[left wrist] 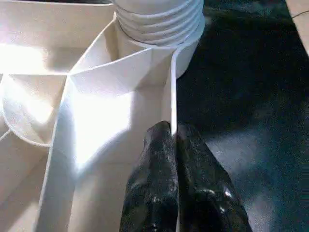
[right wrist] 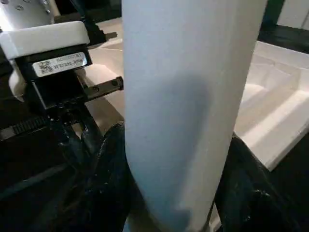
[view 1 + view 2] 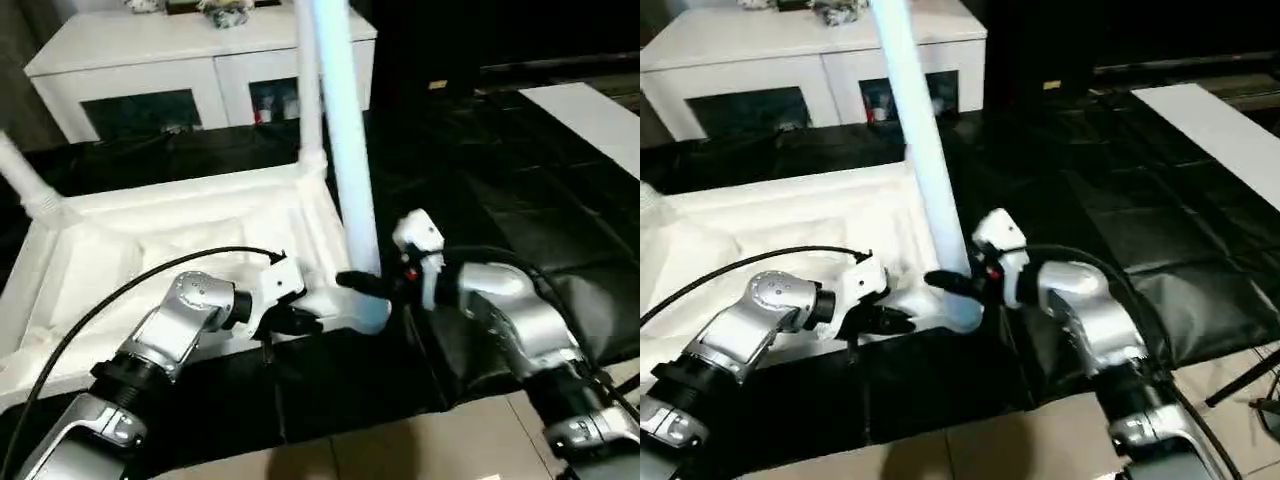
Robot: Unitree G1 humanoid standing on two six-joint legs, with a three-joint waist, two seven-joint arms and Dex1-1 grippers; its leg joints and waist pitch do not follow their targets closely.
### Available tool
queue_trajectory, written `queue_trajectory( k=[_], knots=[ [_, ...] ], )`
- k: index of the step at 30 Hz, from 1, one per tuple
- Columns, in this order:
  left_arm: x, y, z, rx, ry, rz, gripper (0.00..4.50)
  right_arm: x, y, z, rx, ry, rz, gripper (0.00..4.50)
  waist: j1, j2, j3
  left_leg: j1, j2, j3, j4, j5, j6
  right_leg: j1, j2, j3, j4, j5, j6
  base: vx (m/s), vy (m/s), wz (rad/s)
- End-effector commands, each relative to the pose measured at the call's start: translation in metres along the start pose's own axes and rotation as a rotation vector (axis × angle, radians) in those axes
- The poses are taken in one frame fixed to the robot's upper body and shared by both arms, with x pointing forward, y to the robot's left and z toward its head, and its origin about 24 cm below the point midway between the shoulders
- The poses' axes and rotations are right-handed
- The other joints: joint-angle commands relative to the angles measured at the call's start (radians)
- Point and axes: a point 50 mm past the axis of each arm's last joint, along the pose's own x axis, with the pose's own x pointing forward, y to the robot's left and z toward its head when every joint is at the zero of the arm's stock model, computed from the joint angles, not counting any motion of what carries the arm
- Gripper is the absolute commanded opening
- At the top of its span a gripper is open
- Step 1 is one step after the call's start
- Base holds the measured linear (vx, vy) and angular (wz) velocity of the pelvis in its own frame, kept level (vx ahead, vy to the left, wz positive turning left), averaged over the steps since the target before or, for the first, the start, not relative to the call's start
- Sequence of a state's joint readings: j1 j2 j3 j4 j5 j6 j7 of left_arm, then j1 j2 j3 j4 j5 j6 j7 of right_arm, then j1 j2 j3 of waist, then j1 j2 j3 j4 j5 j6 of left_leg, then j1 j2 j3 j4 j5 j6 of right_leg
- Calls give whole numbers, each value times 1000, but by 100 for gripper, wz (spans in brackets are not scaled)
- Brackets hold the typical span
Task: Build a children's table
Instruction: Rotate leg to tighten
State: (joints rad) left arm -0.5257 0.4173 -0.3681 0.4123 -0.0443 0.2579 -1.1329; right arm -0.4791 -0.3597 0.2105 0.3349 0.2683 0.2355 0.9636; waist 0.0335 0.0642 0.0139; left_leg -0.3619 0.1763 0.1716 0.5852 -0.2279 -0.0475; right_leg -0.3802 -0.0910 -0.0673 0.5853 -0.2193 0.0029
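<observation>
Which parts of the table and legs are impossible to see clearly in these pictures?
- Near leg: its top is cut off by the left eye view's upper edge.
- Leg's threaded end: cut off by the left wrist view's top edge.
- Table top: near rim hidden behind the left arm.

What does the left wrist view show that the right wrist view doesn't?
Left wrist alone: the left gripper pinched shut on the tabletop's thin rim, the ribbed underside, and the threaded leg base in its corner socket. Right wrist alone: the right gripper's fingers clasping both sides of the leg shaft, with the left gripper's body beside it. Both: that leg and the upturned tabletop.
</observation>
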Motion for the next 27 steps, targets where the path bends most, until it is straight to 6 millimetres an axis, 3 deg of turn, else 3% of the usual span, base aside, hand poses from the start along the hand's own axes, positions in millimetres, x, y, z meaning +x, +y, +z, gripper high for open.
queue_trajectory(
  k=[1, 5, 8, 12, 16, 21, 24, 27],
  knots=[
    [-27, 14, 12, 46, -40, 76, 0, -36, -3, -67, 170, 249, -107, 184, 2, 1, -46, 12, 55, -13, -53, 68, 151, 45, -57, 36, -23, 243, -318, 0, 0, 0],
    [-23, 12, 13, 48, -48, 80, 0, -43, -7, -63, 169, 196, -138, 184, 5, 0, -41, 13, 57, -12, -59, -16, 104, 43, -59, 40, -28, 152, -322, 0, 0, 0],
    [-21, 11, 15, 49, -57, 80, 0, -47, -9, -59, 200, 130, -172, 184, 6, -2, -39, 13, 56, -12, -59, -27, 85, 44, -57, 42, -26, 168, -321, 0, 0, 0],
    [-20, 11, 15, 53, -63, 82, 0, -51, -12, -59, 250, 65, -223, 184, 11, -2, -44, 11, 51, -13, -50, 34, 103, 46, -55, 41, -17, 253, -324, 0, 0, 0],
    [-20, 12, 16, 62, -63, 106, 0, -56, -16, -59, 317, -29, -297, 184, 19, -2, -47, 11, 52, -13, -45, 58, 125, 45, -57, 40, -15, 270, -327, 0, 0, 0],
    [-20, 16, 18, 74, -72, 150, 0, -60, -17, -59, 354, -114, -372, 184, 20, -2, -43, 6, 53, -15, -47, 22, 119, 48, -59, 39, -17, 216, -326, 0, 0, 0],
    [-20, 20, 24, 100, -103, 195, 0, -61, -20, -49, 357, -198, -408, 184, 9, -2, -39, 3, 49, -14, -52, -37, 96, 51, -60, 41, -24, 138, -320, 0, 0, 0],
    [-20, 21, 27, 113, -117, 213, 0, -61, -22, -43, 355, -233, -415, 184, 5, -4, -39, 2, 50, -14, -52, -47, 89, 50, -60, 42, -25, 115, -317, 0, 0, 0]
  ],
)
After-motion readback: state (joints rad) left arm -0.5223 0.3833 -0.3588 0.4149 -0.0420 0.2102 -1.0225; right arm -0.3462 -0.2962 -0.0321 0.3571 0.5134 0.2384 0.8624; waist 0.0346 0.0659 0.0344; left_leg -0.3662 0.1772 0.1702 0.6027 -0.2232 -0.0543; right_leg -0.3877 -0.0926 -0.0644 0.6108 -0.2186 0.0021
